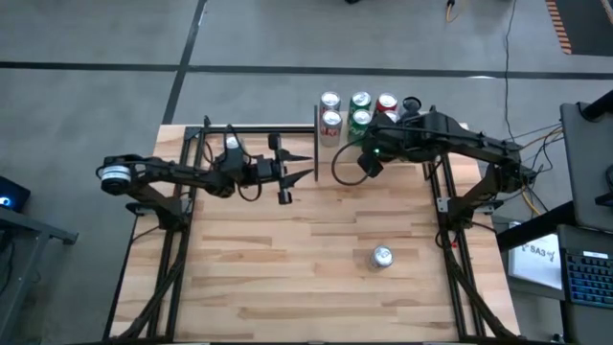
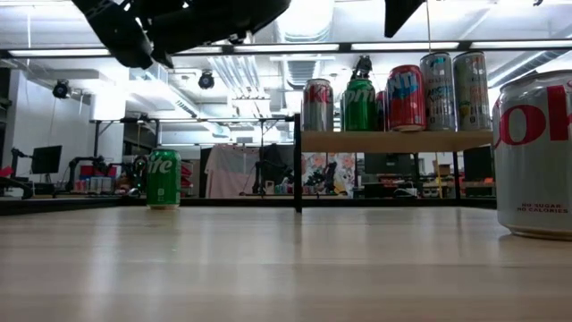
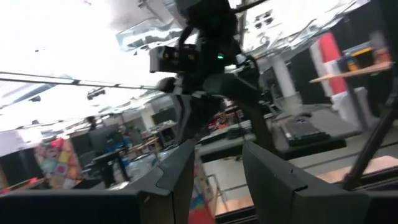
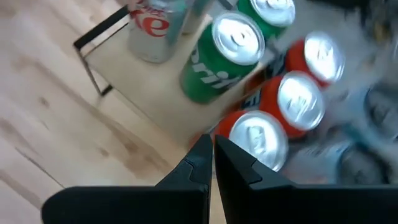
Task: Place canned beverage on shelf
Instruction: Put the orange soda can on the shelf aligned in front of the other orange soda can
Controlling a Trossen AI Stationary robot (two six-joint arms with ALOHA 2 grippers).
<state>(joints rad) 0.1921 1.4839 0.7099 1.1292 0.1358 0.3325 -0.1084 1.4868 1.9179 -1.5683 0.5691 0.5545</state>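
Note:
Several cans stand in two rows on the shelf, a light board with black posts at the table's far edge; they include a silver can, a green can and red cans. My right gripper is shut and empty, hovering just above these cans, over the shelf's edge. One silver Diet Coke can stands alone on the table near the front right. In the low view a green can stands on the table left of the shelf. My left gripper hangs in the air left of the shelf, open and empty.
Black arm frames stand on both sides of the table. The shelf's black post rises at its left corner. A desk with a keyboard lies beyond the table's right edge.

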